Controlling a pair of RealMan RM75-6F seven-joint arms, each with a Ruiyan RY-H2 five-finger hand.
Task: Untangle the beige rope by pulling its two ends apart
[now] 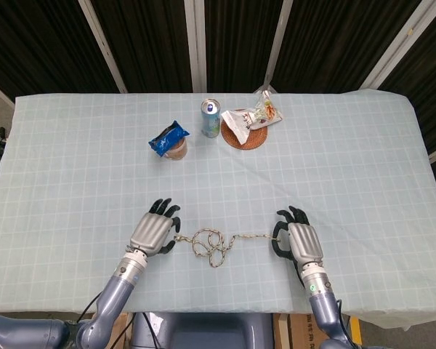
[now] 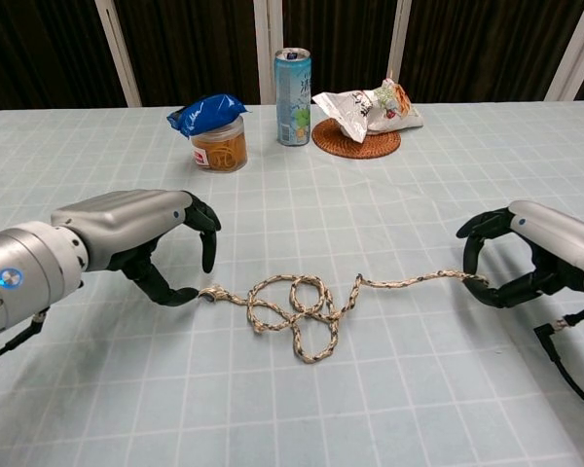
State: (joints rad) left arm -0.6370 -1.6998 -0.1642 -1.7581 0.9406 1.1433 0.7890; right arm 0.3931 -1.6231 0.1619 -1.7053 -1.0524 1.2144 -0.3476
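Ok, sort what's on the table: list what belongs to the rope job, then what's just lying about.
Job:
beige rope, still looped
left hand, at the rope's left end
right hand, holding the right end

Lying about:
drink can
jar with a blue packet on top
snack bag on a woven coaster

right hand [image 2: 535, 255] cut off by chest view's edge, jar's lid hidden under blue packet [image 1: 168, 137]
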